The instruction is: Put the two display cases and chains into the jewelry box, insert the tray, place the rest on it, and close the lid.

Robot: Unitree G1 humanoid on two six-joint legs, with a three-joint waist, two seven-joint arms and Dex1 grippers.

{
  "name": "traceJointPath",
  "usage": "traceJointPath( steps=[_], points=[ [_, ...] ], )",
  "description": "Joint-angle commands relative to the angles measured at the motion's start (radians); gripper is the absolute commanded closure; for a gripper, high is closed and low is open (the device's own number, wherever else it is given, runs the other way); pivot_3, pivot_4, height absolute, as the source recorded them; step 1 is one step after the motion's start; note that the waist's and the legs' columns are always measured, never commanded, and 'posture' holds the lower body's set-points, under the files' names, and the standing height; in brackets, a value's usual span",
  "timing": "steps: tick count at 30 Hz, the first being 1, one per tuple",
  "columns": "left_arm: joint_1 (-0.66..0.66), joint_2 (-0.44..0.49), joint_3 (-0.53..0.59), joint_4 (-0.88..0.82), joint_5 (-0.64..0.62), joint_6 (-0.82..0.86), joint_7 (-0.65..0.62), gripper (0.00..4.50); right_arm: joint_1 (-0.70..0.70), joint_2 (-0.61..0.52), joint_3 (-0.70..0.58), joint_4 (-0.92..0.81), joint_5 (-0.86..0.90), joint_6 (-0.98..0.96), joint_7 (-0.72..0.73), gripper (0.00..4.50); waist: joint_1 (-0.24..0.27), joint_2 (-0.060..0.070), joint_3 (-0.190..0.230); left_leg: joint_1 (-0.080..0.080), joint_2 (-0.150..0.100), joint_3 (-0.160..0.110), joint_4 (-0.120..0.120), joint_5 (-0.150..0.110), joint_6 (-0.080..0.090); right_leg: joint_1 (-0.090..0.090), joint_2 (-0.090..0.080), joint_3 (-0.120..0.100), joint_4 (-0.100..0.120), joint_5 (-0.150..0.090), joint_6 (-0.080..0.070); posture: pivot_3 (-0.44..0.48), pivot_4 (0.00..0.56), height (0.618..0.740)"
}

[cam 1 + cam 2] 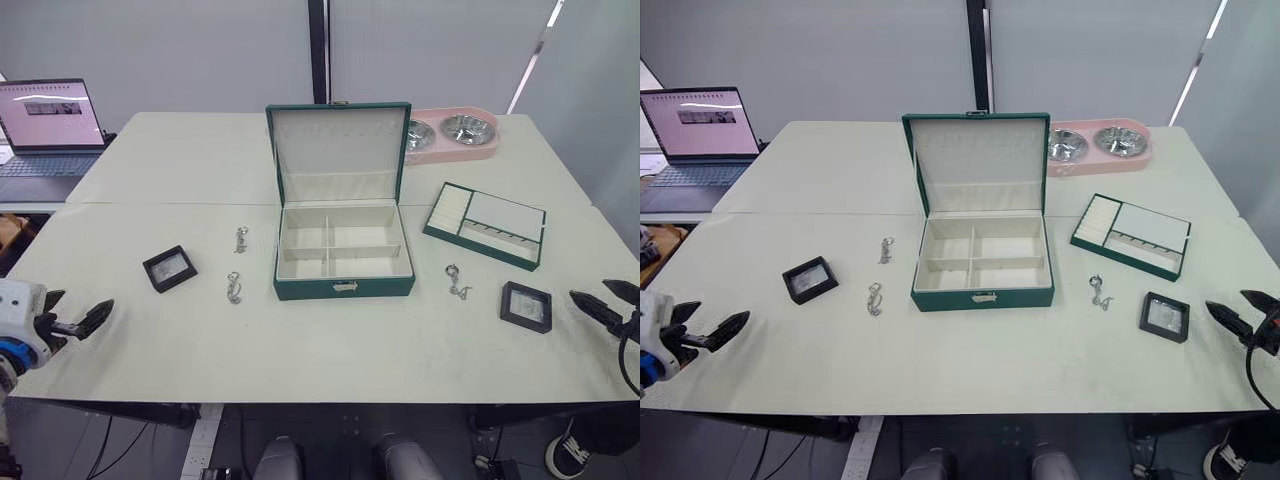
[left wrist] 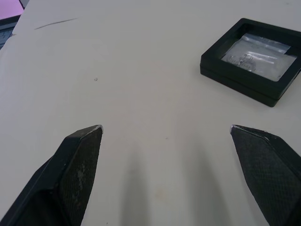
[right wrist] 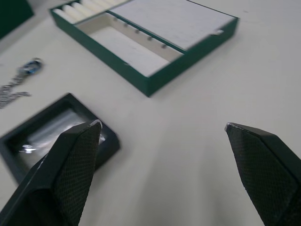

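Bright, even overhead light; soft short shadows on the pale matte bench point(image 1: 200, 330). Mild glare on the steel bowls in the pink feeder point(image 1: 452, 130). Right wrist view slightly blurred farther off, black textured fingers point(image 3: 70, 160) sharp.

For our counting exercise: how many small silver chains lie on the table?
3. Two lie left of the jewelry box: one chain farther back, another nearer the front. A third lies right of the box. None looks hidden.
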Motion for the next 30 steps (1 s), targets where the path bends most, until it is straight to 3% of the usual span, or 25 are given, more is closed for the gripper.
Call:
traceJointPath(
  steps=[1,9,14,30],
  points=[
    [-0.029,-0.004,-0.031,-0.056,-0.018,0.022,-0.025,0.00,0.053,0.035,0.000,-0.238,0.077,0.045,0.035,0.02,0.001,0.000,0.000,0.000,0.000,0.000,0.000,0.000,0.000,0.000,0.000,0.000,0.000,0.000,0.000,0.000,0.150,0.740],
    [-0.109,0.012,-0.136,-0.063,0.005,0.047,-0.101,0.00,0.144,0.169,0.038,-0.564,0.130,-0.041,0.074,0.02,0.004,0.000,0.000,-0.001,-0.001,-0.001,0.001,0.000,0.000,0.000,0.000,-0.001,0.000,0.000,0.000,0.000,0.150,0.740],
    [-0.166,0.008,-0.199,-0.054,0.032,0.041,-0.140,0.00,0.215,0.158,0.131,-0.706,0.127,-0.044,0.152,0.02,0.005,0.000,0.000,0.000,0.000,-0.002,0.001,0.000,0.000,0.000,0.000,-0.002,0.000,0.000,0.000,0.000,0.150,0.740],
    [-0.329,0.038,-0.366,0.059,0.136,-0.004,-0.278,0.00,0.237,0.156,0.217,-0.756,0.072,-0.109,0.172,0.02,0.004,0.000,0.000,0.000,0.000,-0.002,0.001,0.000,0.000,0.000,0.001,-0.001,0.000,0.000,0.000,0.000,0.150,0.740]
  ],
)
